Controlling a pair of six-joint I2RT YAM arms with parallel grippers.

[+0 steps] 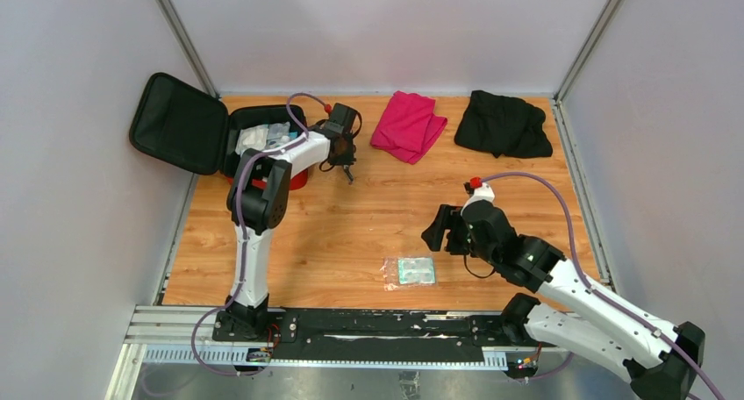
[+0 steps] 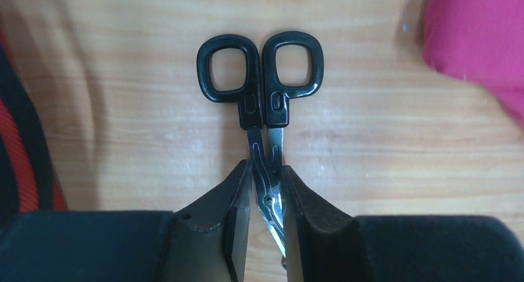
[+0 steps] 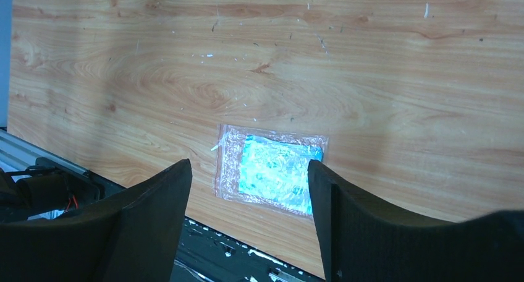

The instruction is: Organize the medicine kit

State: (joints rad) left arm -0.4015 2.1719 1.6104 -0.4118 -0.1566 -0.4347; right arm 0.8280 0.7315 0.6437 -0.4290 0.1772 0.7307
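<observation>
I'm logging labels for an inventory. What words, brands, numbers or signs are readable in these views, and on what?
No text can be read in any view.
packet: blue-green print, too blurred to read.
scissors: small moulded marks on the handles, no legible letters.
medicine kit: lies open with only the lid's black lining facing up, so no sign shows.

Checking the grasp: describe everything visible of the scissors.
The scissors are small: two glossy black plastic loop handles, bare metal blades, shut with handles side by side. The left gripper clamps the blades at the pivot, handles pointing away from it. They are over bare wood between the kit and the pink cloth; contact with the table is unclear.
</observation>
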